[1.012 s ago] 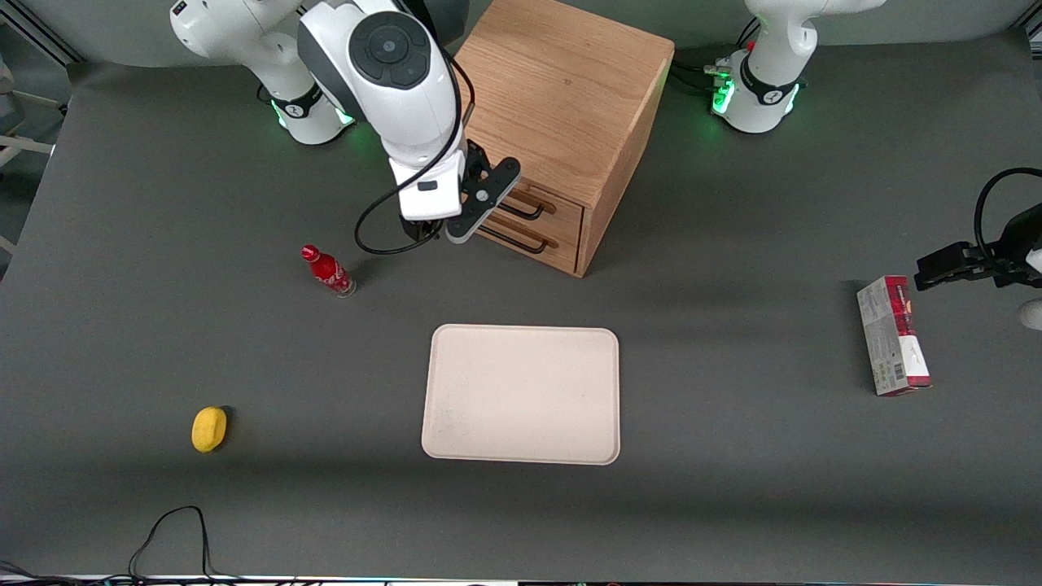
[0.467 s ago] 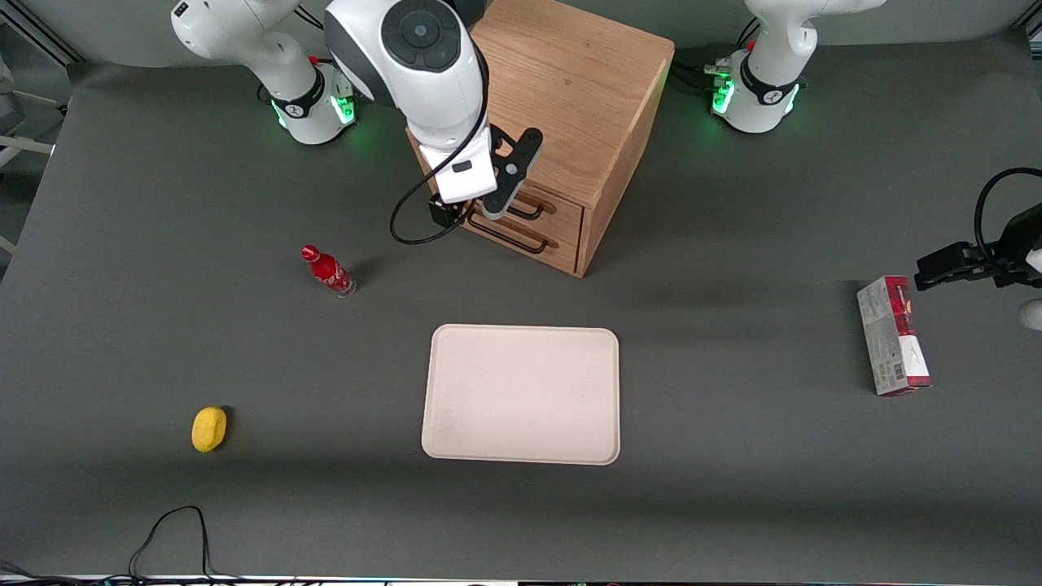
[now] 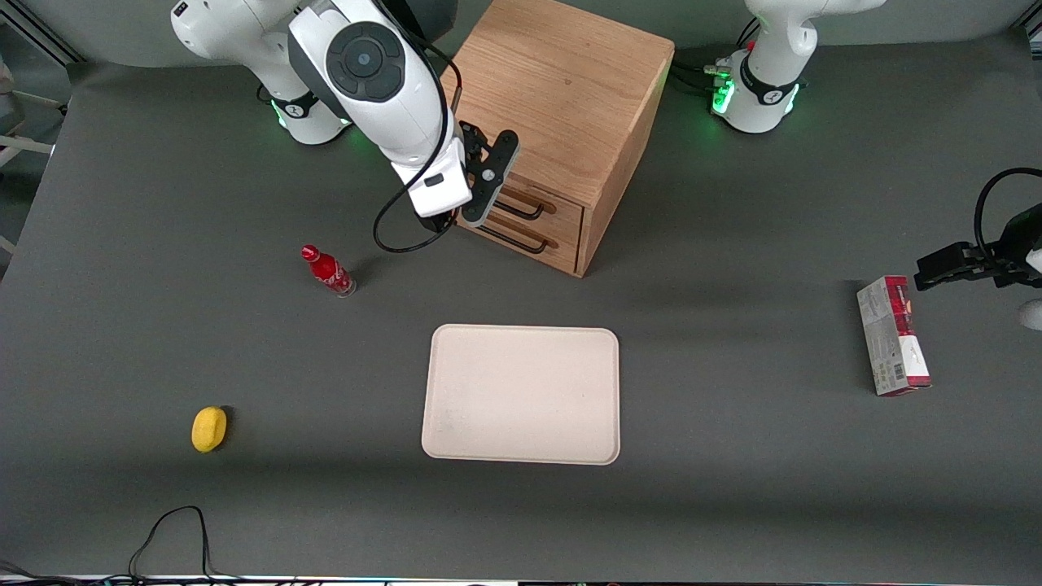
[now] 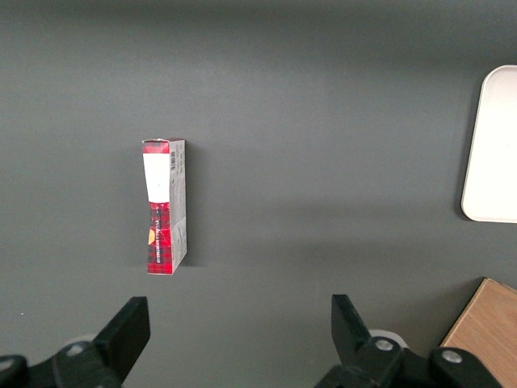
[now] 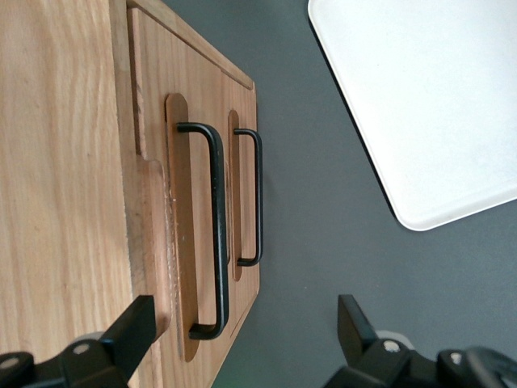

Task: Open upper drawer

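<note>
Upper drawer (image 3: 544, 201) is shut, flush with the cabinet (image 3: 562, 122); tool (image 3: 476, 207) hangs spread wide just above its black handle (image 5: 212, 234), grasping nothing.

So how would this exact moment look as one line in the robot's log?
step: approach | end effector: open, in front of upper drawer, at its handle, not gripping | upper drawer: shut

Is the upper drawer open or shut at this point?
Shut: the upper drawer sits flush with the one below. The open claw hovers at its handle, not gripping.
</note>
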Controlling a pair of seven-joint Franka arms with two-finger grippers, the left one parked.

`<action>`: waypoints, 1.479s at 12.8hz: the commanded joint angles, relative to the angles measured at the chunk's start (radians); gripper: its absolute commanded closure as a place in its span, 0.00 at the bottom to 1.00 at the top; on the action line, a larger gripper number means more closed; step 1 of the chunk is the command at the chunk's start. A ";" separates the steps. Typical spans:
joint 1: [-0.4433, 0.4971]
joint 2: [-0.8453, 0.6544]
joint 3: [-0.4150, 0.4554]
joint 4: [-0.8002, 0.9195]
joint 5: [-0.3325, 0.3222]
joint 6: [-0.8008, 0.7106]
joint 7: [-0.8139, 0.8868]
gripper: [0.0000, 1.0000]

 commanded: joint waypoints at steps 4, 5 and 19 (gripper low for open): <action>0.014 -0.025 -0.003 -0.119 0.031 0.127 -0.024 0.00; 0.013 -0.023 -0.003 -0.127 0.031 0.135 -0.025 0.00; 0.029 -0.006 -0.002 -0.255 0.024 0.290 -0.025 0.00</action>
